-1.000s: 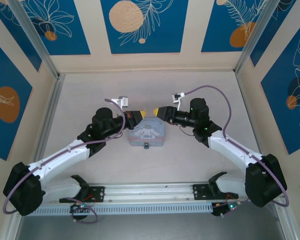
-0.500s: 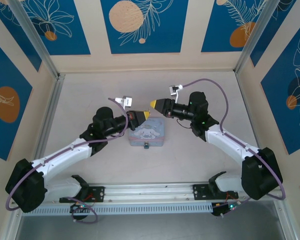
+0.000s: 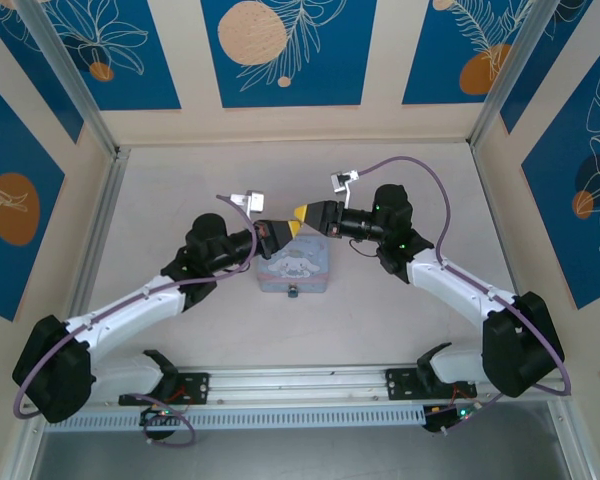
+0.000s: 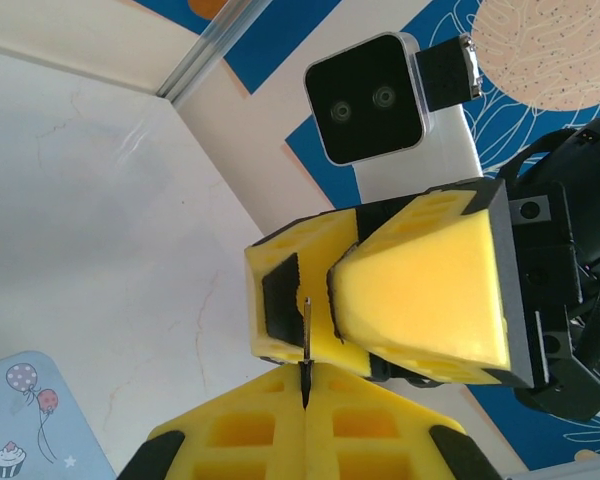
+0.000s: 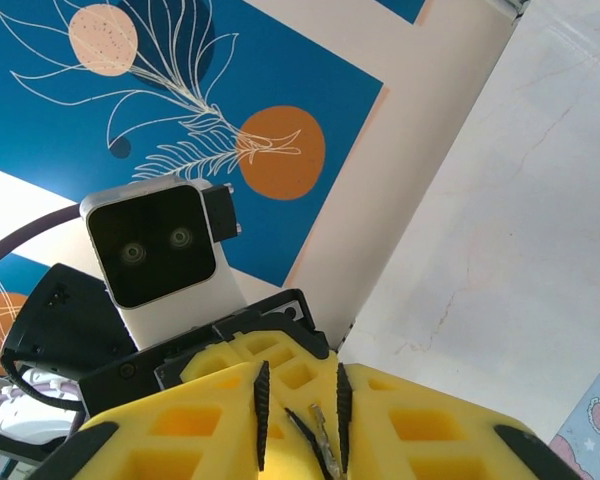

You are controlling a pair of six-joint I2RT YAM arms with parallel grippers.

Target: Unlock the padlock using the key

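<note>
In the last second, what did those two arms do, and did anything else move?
The right gripper rose a little beside the left gripper, and its jaws are narrowing around the key that the left one holds. The tin and the padlock on its near side stayed put.

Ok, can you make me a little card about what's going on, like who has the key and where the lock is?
key: thin metal, pinched in the shut left end effector, poking toward the right one
right end effector: faces the left one, jaws slightly apart around the key's free end
tin: pale blue with cartoons, flat on the table
padlock: small, dark, at the tin's near side, away from both end effectors
meeting spot: in the air, about over the tin's far edge
</note>
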